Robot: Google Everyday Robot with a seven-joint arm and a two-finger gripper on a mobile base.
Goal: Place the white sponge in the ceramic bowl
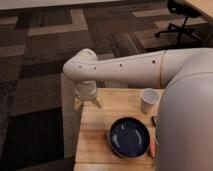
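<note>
The dark navy ceramic bowl sits on the wooden table, near its front, and holds nothing that I can see. The white sponge is out of view. My arm reaches in from the right across the back of the table. The gripper points down over the table's far left corner, well to the left of and behind the bowl. Its two tan fingertips stand apart, open, with only bare wood showing between them.
A small white cup stands at the back right of the table. A dark flat item and an orange-red piece lie at the right edge, partly hidden by my body. Patterned carpet surrounds the table; an office chair stands far back right.
</note>
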